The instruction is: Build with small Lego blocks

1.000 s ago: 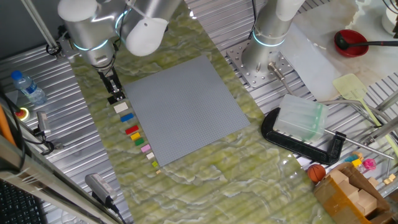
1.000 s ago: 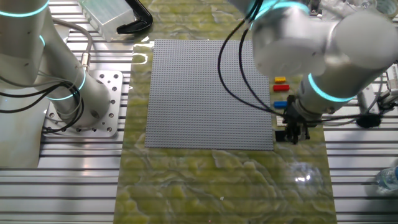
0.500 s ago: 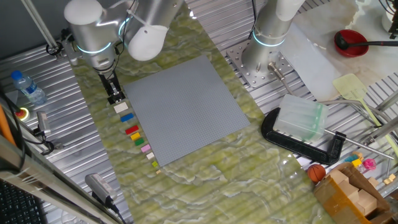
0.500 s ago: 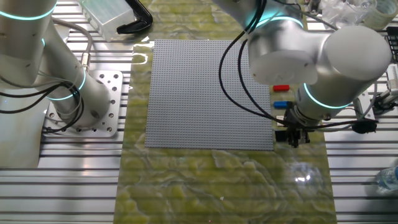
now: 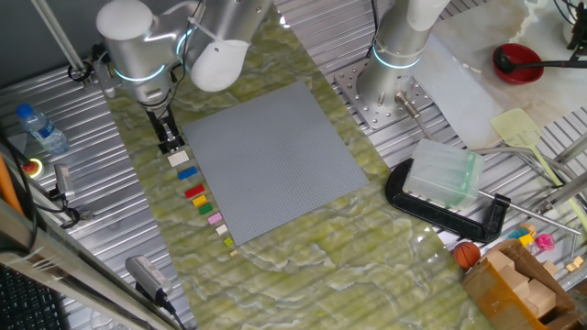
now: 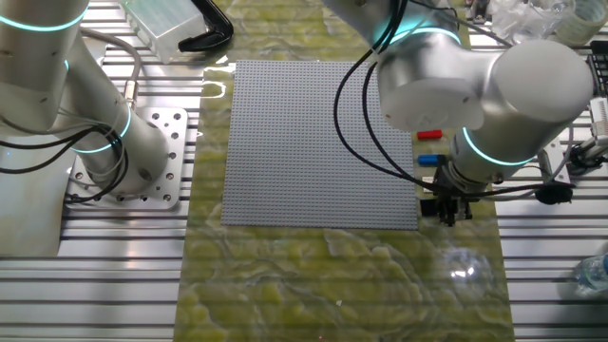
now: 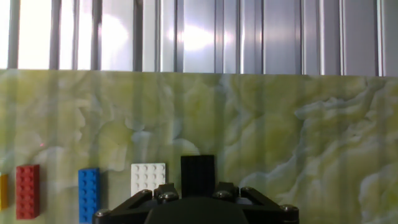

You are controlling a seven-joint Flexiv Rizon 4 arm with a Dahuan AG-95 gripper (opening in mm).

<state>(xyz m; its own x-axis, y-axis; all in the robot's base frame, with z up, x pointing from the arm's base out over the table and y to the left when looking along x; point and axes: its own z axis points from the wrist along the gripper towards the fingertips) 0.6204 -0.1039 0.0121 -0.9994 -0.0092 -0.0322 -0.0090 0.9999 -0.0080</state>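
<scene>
My gripper (image 5: 170,143) stands at the far end of a row of small Lego blocks left of the grey baseplate (image 5: 275,156). In the hand view the gripper (image 7: 198,190) is shut on the black brick (image 7: 198,171). The cream-white brick (image 7: 148,178), blue brick (image 7: 89,194) and red brick (image 7: 27,190) lie to its left on the green marble mat. In one fixed view the cream-white (image 5: 178,158), blue (image 5: 186,172), red (image 5: 193,191), yellow (image 5: 202,206) and pink (image 5: 215,219) bricks show in the row. In the other fixed view the black brick shows beside the gripper.
A second robot arm's base (image 5: 390,87) stands behind the baseplate. A black clamp with a clear box (image 5: 445,179) lies at the right. A water bottle (image 5: 41,128) stands at the left. Ribbed metal table (image 7: 249,31) lies beyond the mat.
The gripper has come down slightly at the black brick's place, and the arm's wrist has shifted. The other bricks have not moved.
</scene>
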